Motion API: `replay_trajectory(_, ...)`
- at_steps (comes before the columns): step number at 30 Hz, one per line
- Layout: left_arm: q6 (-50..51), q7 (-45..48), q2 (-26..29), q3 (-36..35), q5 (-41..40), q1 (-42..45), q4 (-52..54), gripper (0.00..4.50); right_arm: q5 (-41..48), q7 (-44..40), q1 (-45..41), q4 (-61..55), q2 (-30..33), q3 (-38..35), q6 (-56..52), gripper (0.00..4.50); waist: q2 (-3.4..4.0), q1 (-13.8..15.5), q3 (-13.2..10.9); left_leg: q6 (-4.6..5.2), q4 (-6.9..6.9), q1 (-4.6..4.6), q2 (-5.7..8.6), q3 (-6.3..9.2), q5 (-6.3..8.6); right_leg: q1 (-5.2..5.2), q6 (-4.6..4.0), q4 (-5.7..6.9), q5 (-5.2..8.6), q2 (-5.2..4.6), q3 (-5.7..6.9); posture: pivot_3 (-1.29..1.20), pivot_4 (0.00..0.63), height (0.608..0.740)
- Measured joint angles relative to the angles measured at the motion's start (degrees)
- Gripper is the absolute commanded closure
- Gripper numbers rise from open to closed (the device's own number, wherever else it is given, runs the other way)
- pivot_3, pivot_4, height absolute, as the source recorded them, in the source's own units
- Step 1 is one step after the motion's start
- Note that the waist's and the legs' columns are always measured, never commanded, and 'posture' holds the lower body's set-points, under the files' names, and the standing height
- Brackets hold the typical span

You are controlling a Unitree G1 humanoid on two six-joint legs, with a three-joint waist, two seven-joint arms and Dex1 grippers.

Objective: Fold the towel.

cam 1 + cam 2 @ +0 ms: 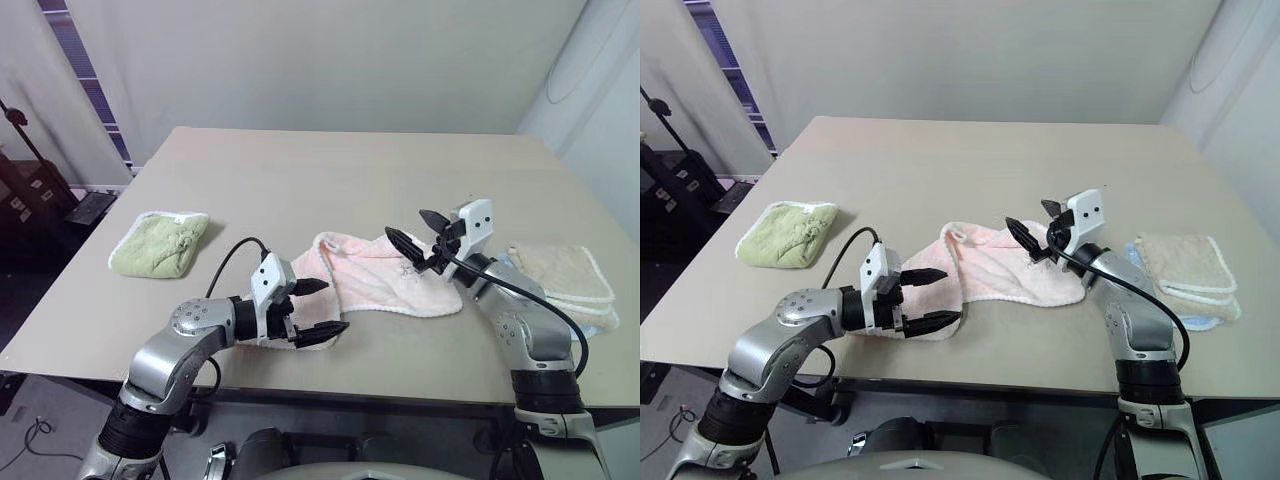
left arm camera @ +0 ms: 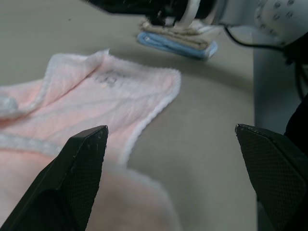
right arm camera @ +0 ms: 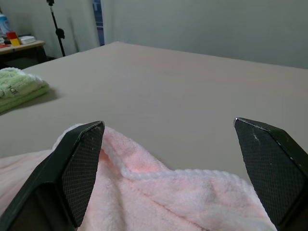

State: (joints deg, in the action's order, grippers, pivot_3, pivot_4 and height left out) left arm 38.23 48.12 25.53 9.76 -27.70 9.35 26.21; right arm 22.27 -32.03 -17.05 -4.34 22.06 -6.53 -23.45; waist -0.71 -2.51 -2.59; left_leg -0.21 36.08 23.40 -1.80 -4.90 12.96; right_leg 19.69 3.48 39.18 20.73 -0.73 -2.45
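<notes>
From the head views, the towel (image 1: 385, 275) is seen rumpled at the table's (image 1: 330, 180) near middle, between the left gripper (image 1: 318, 311) and right gripper (image 1: 412, 233), both spread wide and empty. In the wrist views, bunched folds are shown; several layers could be pinched together. No containers are seen.

A folded light green towel (image 1: 160, 244) is lying at the table's (image 1: 330, 170) left side, while beige and pale blue towels (image 1: 563, 283) are sitting stacked at its right
</notes>
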Motion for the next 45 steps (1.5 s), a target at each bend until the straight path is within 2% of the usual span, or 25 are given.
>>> replay_trajectory(7, 6.0, -4.6, -0.4, 0.0, -3.0, 4.2, 2.1, 0.04, -0.1, -0.4, -0.7, 0.7, -0.8, 0.8, 0.0, 0.0, -0.01, 0.1, 0.0, 0.0, 0.05, -0.01, 0.01, 0.0, 0.0, -0.03, 0.0, 0.0, 0.0, 0.03, 0.0, 0.0, 0.0, 0.74)
replay_trajectory(13, 6.9, -4.6, -0.3, -2.7, -6.3, 6.4, 0.7, 0.04, -1.0, -0.4, -3.0, 4.9, -0.6, 0.8, 0.0, 0.0, 0.0, -0.1, 0.0, -0.01, 0.03, -0.04, 0.0, 0.0, -0.01, -0.03, -0.01, -0.01, 0.0, 0.07, -0.01, 0.0, 0.0, 0.74)
replay_trajectory(18, 0.6, -0.2, 2.8, -3.1, -5.1, 2.4, -5.6, 0.04, -3.9, 0.4, -8.6, 13.1, 2.8, 1.3, -2.6, 0.0, 0.02, -0.1, 0.0, -0.02, -0.01, -0.03, 0.01, -0.03, -0.01, 0.0, -0.04, -0.02, 0.01, 0.05, -0.04, 0.0, 0.0, 0.74)
replay_trajectory(25, -11.6, 7.0, 7.0, -7.8, -2.6, -5.0, -15.0, 0.04, -9.4, -3.4, -17.6, 32.6, 6.1, 4.4, -1.8, 0.0, 0.1, -0.2, -0.1, -0.02, -0.06, 0.02, 0.01, -0.08, -0.01, 0.13, -0.19, -0.02, 0.08, -0.06, -0.05, 0.0, 0.0, 0.74)
replay_trajectory(31, -19.0, 10.7, 6.3, -8.3, -0.2, -6.0, -22.1, 0.04, -13.6, -7.2, -29.6, 51.0, 5.6, 6.9, 3.4, 0.0, 0.11, -0.3, -0.1, -0.02, -0.1, 0.06, 0.01, -0.1, 0.0, 0.2, -0.12, -0.02, 0.02, -0.09, -0.05, 0.0, 0.0, 0.74)
replay_trajectory(35, -23.0, 12.0, 4.4, -8.0, 1.6, -5.8, -25.7, 0.04, -16.3, -8.7, -34.6, 60.3, 4.5, 8.2, 6.4, 0.0, 0.12, -0.2, -0.1, -0.02, -0.13, 0.17, 0.01, -0.12, -0.01, 0.34, -0.1, -0.01, 0.01, -0.1, -0.04, 0.0, 0.0, 0.74)
replay_trajectory(40, -29.0, 13.0, 1.2, -6.6, 4.7, -3.9, -32.7, 0.04, -19.8, -10.3, -36.5, 68.9, 3.4, 9.7, 7.7, 0.0, 0.12, -0.2, -0.1, -0.02, -0.11, 0.2, 0.01, -0.15, -0.01, 0.35, -0.1, 0.01, 0.01, -0.12, -0.04, 0.0, 0.0, 0.74)
replay_trajectory(45, -31.5, 13.1, -0.5, -6.1, 6.0, -1.8, -34.9, 0.04, -21.5, -10.7, -37.6, 71.5, 2.5, 10.1, 9.2, 0.0, 0.14, -0.4, -0.1, -0.02, -0.08, 0.21, 0.0, -0.15, -0.01, 0.39, -0.09, 0.14, 0.01, -0.12, -0.05, 0.0, 0.0, 0.74)
